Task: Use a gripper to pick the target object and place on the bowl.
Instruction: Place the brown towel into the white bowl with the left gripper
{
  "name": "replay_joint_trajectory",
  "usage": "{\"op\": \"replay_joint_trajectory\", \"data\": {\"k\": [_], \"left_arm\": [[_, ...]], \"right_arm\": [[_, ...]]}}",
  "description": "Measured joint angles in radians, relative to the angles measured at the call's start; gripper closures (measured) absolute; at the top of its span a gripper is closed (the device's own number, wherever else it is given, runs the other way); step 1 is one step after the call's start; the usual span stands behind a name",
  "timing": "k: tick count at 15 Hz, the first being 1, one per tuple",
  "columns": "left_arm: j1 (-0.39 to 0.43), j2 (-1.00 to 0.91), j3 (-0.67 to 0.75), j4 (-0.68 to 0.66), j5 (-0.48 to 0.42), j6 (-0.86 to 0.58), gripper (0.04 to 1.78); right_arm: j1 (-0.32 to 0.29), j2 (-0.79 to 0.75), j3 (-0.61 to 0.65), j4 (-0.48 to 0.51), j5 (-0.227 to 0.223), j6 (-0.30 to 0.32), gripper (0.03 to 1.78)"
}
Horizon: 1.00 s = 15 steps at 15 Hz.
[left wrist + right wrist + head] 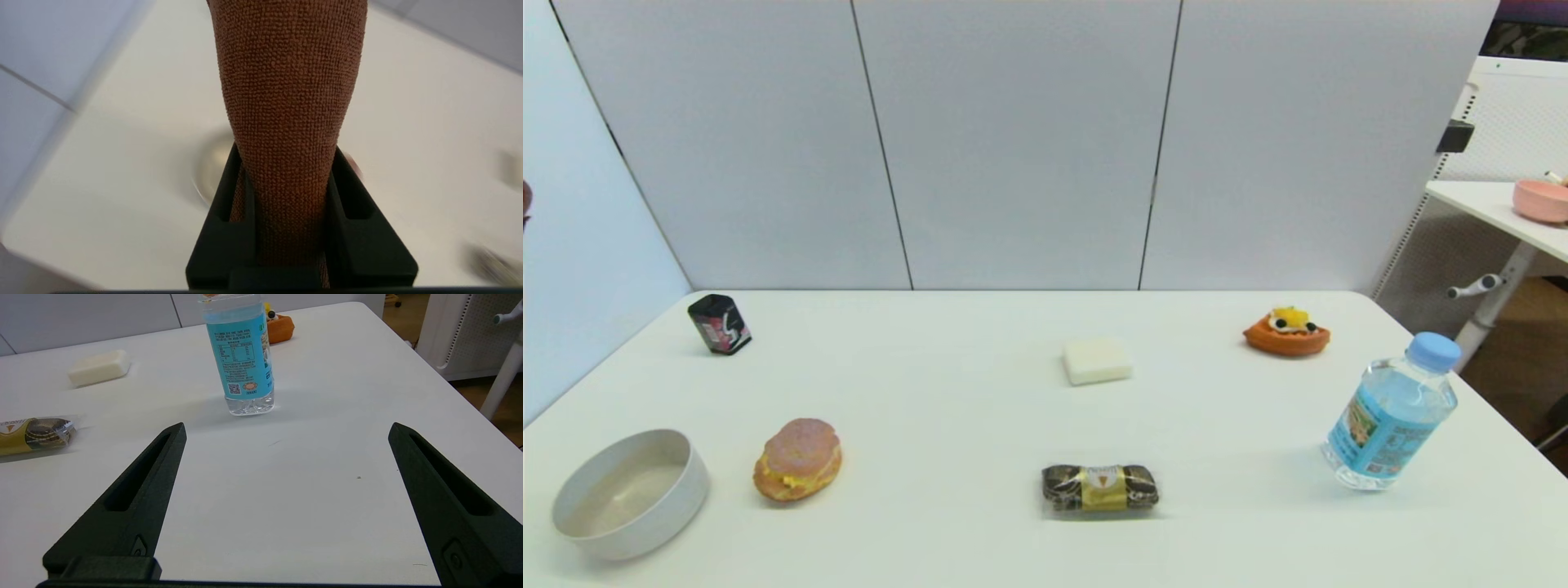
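The dark brown terry towel roll (288,94) fills the left wrist view. My left gripper (286,149) is shut on it, one black finger on each side, and holds it high above the table. The pale grey-white bowl (629,494) stands at the table's front left; in the left wrist view it shows blurred below, partly hidden behind the towel and fingers (210,163). In the head view only a brown sliver (525,200) shows at the far left edge. My right gripper (287,426) is open and empty, low over the table's right part.
Next to the bowl lies a pink bun (798,469). A wrapped snack with a gold band (1100,487), a white block (1097,361), an orange tart (1286,331), a black can (720,324) and a water bottle (1392,412) are spread over the white table (947,408).
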Motion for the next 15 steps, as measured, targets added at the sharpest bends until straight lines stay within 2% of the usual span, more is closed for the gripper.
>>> {"op": "replay_joint_trajectory", "data": {"k": [2,3,5,6,8,11,14,15], "left_arm": [[0.007,0.116,-0.198,0.277,-0.161,-0.068,1.36],[0.01,0.164,-0.244,0.369,-0.228,-0.087,1.36],[0.021,0.252,-0.247,0.481,-0.321,-0.114,1.36],[0.033,0.279,-0.239,0.5,-0.33,-0.115,1.36],[0.054,0.294,-0.204,0.505,-0.292,-0.112,1.36],[0.062,0.238,-0.02,0.447,-0.147,-0.099,1.36],[0.063,0.138,0.268,0.204,0.012,-0.046,1.36],[0.064,0.099,0.386,0.086,0.06,-0.015,1.36]], "right_arm": [[0.0,0.0,0.0,0.0,0.0,0.0,0.1],[0.0,0.0,0.0,0.0,0.0,0.0,0.1],[0.0,0.0,0.0,0.0,0.0,0.0,0.1],[0.0,0.0,0.0,0.0,0.0,0.0,0.1],[0.0,0.0,0.0,0.0,0.0,0.0,0.1],[0.0,0.0,0.0,0.0,0.0,0.0,0.1],[0.0,0.0,0.0,0.0,0.0,0.0,0.1],[0.0,0.0,0.0,0.0,0.0,0.0,0.1]]}}
